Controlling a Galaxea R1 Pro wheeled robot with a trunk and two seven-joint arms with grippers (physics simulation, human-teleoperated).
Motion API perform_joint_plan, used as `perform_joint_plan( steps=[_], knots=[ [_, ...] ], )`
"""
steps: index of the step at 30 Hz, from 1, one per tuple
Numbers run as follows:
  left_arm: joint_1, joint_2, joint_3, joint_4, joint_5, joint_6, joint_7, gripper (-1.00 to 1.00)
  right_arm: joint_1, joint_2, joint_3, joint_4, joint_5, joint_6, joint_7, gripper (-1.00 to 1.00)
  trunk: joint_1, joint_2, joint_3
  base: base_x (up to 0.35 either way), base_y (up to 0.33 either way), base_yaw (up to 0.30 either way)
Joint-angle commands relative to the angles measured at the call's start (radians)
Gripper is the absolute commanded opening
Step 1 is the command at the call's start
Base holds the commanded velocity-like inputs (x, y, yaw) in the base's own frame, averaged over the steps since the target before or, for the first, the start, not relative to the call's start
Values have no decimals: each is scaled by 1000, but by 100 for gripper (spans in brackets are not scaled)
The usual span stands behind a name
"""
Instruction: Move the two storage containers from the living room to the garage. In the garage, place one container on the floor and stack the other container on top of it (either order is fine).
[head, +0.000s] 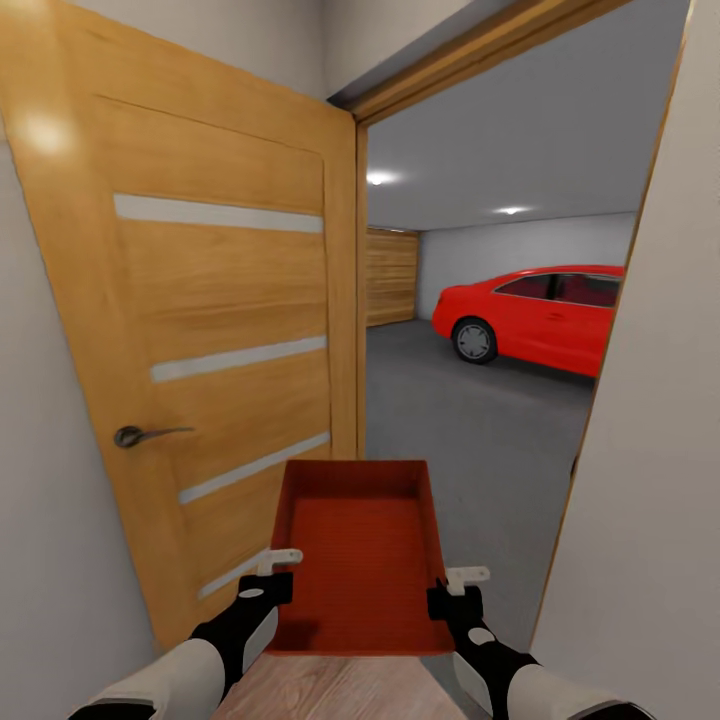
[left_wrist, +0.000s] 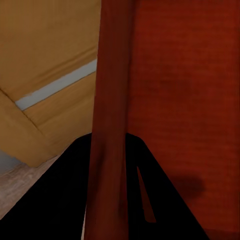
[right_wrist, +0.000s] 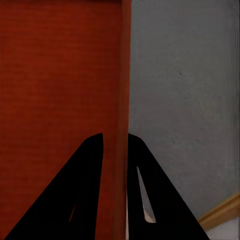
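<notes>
Both arms reach fwd, roughly parallel, white forearms w/ black wrists. Left gripper (head: 272, 572) is clamped on the left wall of the storage container (head: 362, 560) near its near end — in the left wrist view its two dark fingers (left_wrist: 60, 200) sit either side of that thin wall. Right gripper (head: 455, 590) is closed on the right wall, fingers (right_wrist: 75, 195) straddling it in the right wrist view. Wrists level, approx same height — container held up between them.
</notes>
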Motion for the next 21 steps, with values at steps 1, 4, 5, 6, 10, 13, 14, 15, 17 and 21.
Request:
perform_joint_plan(
  steps=[1,4,5,6,10,13,14,15,17,21],
  knots=[
    [-1,51,51,-2,-12,-6,14,-100,0,0,-6,0,-12,-5,-3,-100,1,-1,-2,188,142,-278],
    [-1,51,52,0,-12,-20,15,-100,-1,0,-6,0,-12,-5,-3,-100,1,-1,-2,138,60,-278],
    [-1,51,52,0,-12,-21,15,-100,-1,0,-6,0,-12,-5,-3,-100,1,-1,-2,103,13,-278],
    [-1,51,52,0,-12,-22,15,-100,-1,0,-6,0,-12,-5,-3,-100,1,-1,-2,80,8,-278],
    [-1,51,52,0,-11,-23,15,-100,-1,0,-6,0,-12,-5,-3,-100,1,-1,-2,23,2,-278],
    [-1,51,54,1,-11,-23,14,-100,-1,0,-6,0,-12,-5,-3,-100,1,-1,-2,4,2,-261],
    [-1,51,54,1,-11,-23,14,-100,-1,0,-6,0,-12,-5,-3,-100,1,-1,-2,22,15,-181],
    [-1,51,54,1,-9,-23,14,-100,-1,0,-6,0,-12,-5,-3,-100,1,-1,-2,91,75,-93],
    [-1,51,53,0,-2,-23,14,-100,-1,0,-6,0,-12,-5,-3,-100,1,-1,-2,150,129,-53],
    [-1,51,52,0,29,-23,13,-100,0,0,-6,0,-12,-5,-3,-100,1,-1,-2,212,189,-18]
  ],
)
